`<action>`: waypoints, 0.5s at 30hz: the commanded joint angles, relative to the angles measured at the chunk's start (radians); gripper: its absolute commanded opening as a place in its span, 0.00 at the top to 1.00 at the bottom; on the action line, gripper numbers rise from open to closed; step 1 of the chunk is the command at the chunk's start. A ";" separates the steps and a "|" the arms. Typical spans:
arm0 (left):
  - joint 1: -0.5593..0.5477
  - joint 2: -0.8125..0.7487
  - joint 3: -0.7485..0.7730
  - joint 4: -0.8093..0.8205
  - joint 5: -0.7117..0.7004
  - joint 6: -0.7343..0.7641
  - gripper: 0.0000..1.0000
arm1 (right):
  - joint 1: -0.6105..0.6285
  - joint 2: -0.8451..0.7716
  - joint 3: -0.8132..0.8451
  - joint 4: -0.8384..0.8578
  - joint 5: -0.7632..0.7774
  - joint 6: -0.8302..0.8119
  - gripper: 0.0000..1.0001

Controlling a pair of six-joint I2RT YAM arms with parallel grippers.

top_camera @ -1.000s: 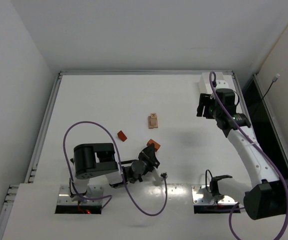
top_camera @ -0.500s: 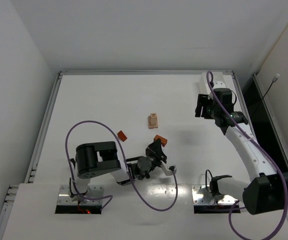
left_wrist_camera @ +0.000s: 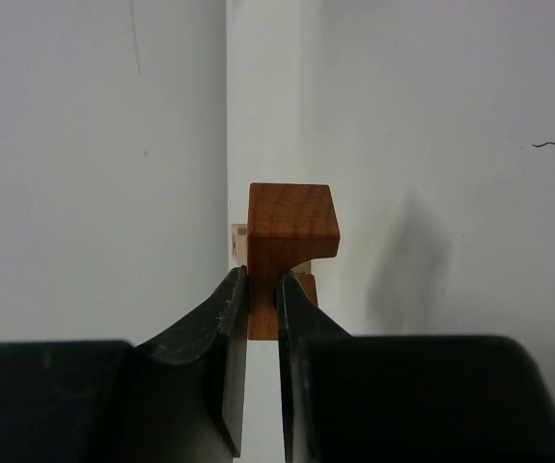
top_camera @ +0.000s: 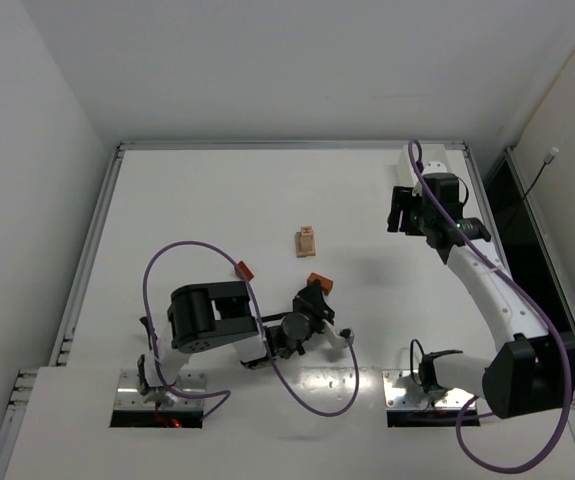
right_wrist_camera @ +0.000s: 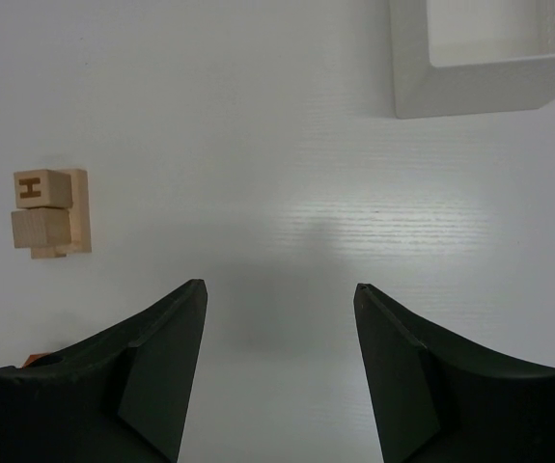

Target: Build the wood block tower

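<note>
Left gripper: your left gripper (top_camera: 312, 293) is pinched almost closed on a reddish-brown block (left_wrist_camera: 291, 227). It holds only the block's lower edge, and most of the block stands out past the fingertips.
Right gripper: your right gripper (right_wrist_camera: 277, 299) has its jaws wide apart with nothing between them. It hovers over the bare table (top_camera: 207, 200) at about 3 o'clock from the stack.
Tower: the wood block tower (top_camera: 307, 241) sits mid-table, near the held block and at about 12 o'clock from it. So far it is a pale plank with two pale cubes on it, one marked H (right_wrist_camera: 34, 188).
Risk, grip: with so little of the block in the pinch, I judge it could pivot or slip out if you swing or stop sharply.
Risk, placement: the cubes are tiny and only resting on the plank. An off-centre landing, or a fingertip brushing them on the way down, would likely knock them off.
Risk, release: if you open the jaws while the block is tilted, it could tumble off the stack.
Nearby: a loose reddish-brown piece (top_camera: 244, 270) lies at about 9 o'clock from the held block, apart from it. A white bin (top_camera: 437, 160) sits in the far corner at 1 o'clock.
In the way: nothing lies between the held block and the tower. The right gripper is well apart from the tower, so leave it there.
</note>
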 commanded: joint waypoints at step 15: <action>0.020 0.075 0.048 0.117 0.007 -0.076 0.76 | -0.003 0.039 0.071 0.040 -0.013 0.015 0.41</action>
